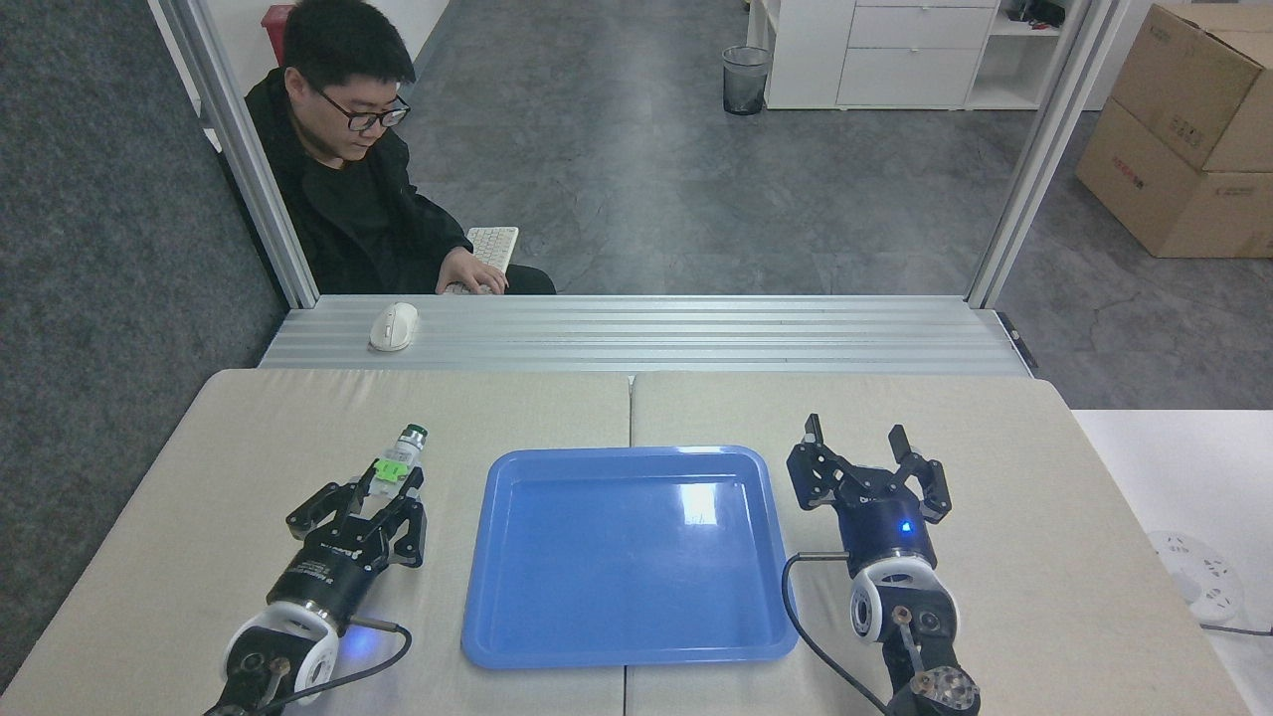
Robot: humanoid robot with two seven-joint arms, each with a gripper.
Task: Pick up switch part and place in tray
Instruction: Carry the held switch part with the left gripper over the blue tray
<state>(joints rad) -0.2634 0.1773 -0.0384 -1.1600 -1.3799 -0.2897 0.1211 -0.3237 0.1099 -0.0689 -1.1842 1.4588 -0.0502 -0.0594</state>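
Left gripper clamps the switch part, lifted at nine o'clock off the tray; carry step, next swing toward three o'clock, then release.

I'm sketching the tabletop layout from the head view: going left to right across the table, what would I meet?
left gripper holding the switch part → tray → right gripper with its jaws spread and nothing between them
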